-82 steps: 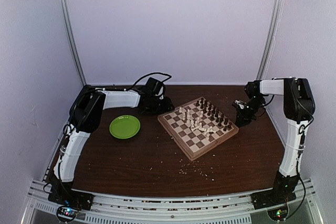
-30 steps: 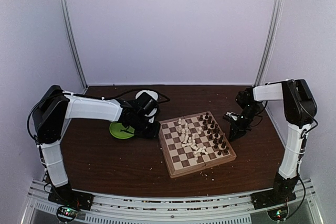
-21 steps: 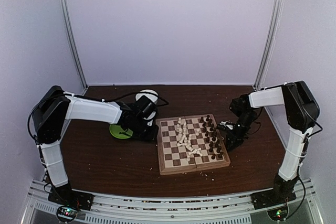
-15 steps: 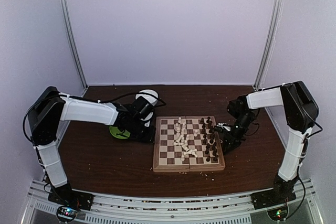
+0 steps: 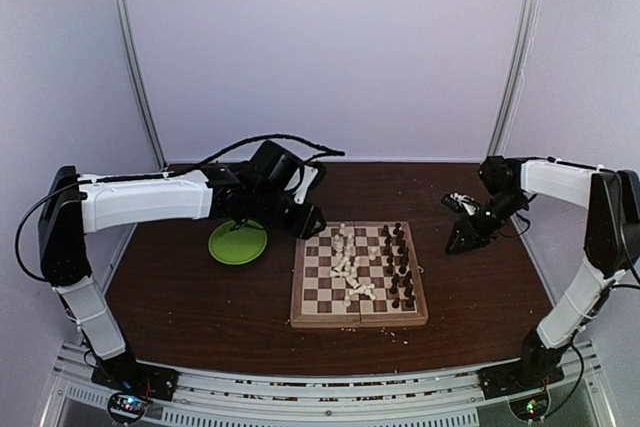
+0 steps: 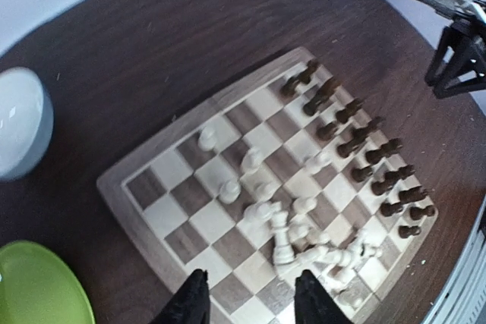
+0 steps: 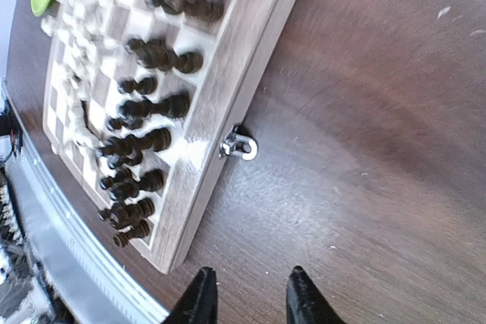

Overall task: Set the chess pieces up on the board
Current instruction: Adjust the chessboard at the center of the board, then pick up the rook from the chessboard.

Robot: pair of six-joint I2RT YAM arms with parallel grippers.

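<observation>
backing off squared-up board [image 5: 330, 319]: left hand [image 6: 247, 297], right hand [image 7: 249, 292] both spread.

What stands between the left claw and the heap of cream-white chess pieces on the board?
Nothing visible. The left claw hangs open over the chequered wooden board's edge, and only bare squares lie between it and the toppled cream-white chess pieces. The round green plate sits off to the side.

Green plate [image 5: 237, 243] near white bowl [image 6: 17, 123] — scattered crumbs [image 7: 444, 11].
</observation>
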